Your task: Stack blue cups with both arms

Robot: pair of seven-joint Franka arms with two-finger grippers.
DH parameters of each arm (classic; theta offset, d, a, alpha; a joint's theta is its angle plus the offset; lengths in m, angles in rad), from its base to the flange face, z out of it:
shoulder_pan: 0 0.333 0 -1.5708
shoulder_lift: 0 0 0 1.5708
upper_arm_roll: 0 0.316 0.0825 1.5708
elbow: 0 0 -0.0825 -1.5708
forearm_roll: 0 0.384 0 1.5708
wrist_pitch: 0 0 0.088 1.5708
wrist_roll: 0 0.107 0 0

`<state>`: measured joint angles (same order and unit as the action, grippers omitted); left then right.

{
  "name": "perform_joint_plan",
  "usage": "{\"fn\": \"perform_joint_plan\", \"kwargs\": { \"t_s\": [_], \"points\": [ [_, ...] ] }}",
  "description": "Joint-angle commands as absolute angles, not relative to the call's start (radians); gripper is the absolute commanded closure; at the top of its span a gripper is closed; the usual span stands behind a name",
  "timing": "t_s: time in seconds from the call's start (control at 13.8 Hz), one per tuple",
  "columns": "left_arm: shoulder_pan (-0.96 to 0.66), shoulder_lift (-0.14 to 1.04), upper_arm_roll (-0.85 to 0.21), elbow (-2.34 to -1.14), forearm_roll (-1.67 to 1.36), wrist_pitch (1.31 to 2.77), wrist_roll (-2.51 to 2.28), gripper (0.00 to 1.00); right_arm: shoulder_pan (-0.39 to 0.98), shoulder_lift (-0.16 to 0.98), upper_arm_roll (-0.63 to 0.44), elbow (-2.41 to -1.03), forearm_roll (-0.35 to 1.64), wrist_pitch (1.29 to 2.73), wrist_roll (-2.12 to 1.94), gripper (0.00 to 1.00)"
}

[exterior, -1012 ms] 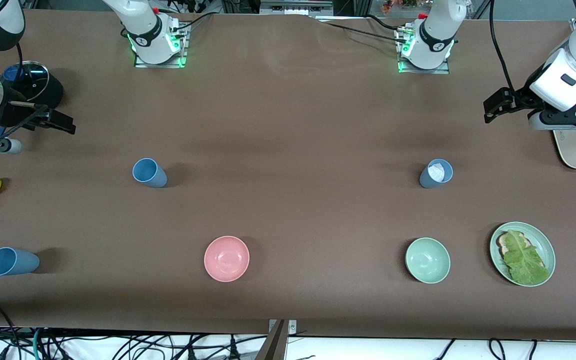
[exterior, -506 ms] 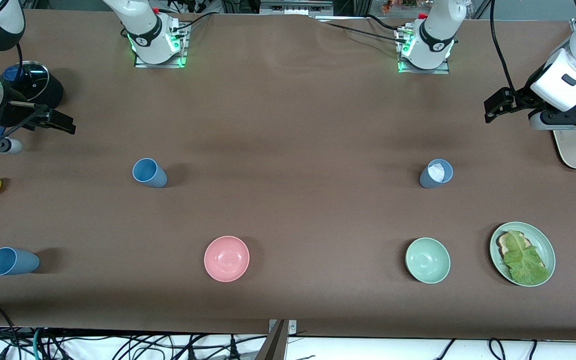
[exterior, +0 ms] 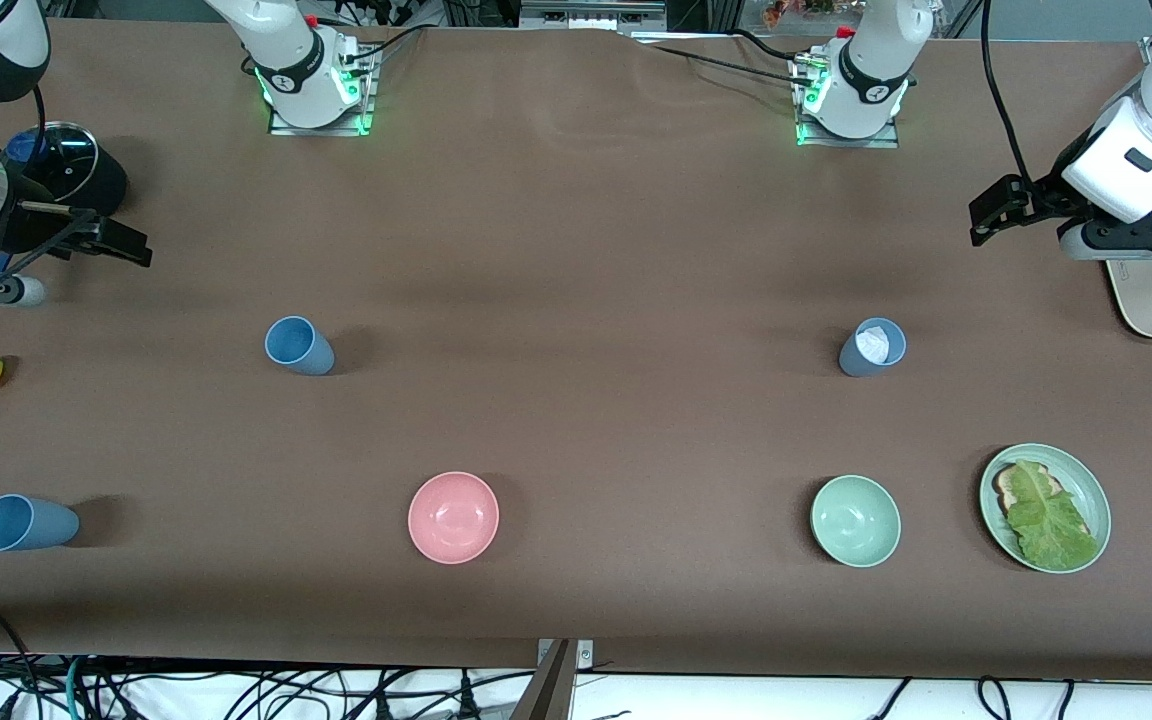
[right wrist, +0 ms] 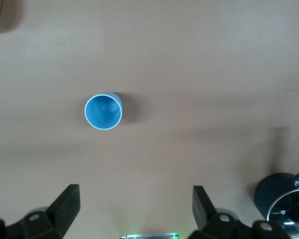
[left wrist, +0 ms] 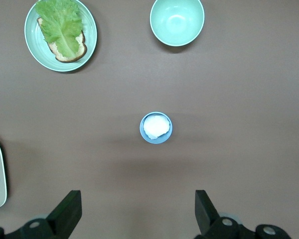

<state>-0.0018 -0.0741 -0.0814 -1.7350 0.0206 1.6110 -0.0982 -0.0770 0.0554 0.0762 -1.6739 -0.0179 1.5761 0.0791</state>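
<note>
Two white arms hang high with fingers spread wide and empty, the left gripper [left wrist: 134,219] at the front view's three o'clock edge, the right gripper [right wrist: 134,216] at nine o'clock, while three blue cups [exterior: 298,345] [exterior: 873,347] [exterior: 24,523] stand well apart on the table [exterior: 576,250].

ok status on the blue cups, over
Left gripper and right gripper open, high at the table ends. Three blue cups apart, unstacked; one holds something white. Nothing blocking.
</note>
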Motion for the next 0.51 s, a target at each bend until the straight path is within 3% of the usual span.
{"fn": "perform_joint_plan", "kwargs": {
  "t_s": [0.0, 0.43],
  "points": [
    [0.002, -0.063, -0.077, -1.717, 0.003, 1.597, -0.072, 0.0, -0.08, 0.055, 0.075, -1.663, -0.003, 1.559, 0.071, 0.0],
    [0.003, -0.048, -0.074, -1.721, -0.009, 1.6, -0.089, 0.0, -0.08, 0.055, 0.075, -1.664, -0.003, 1.559, 0.069, 0.0]
  ]
}}
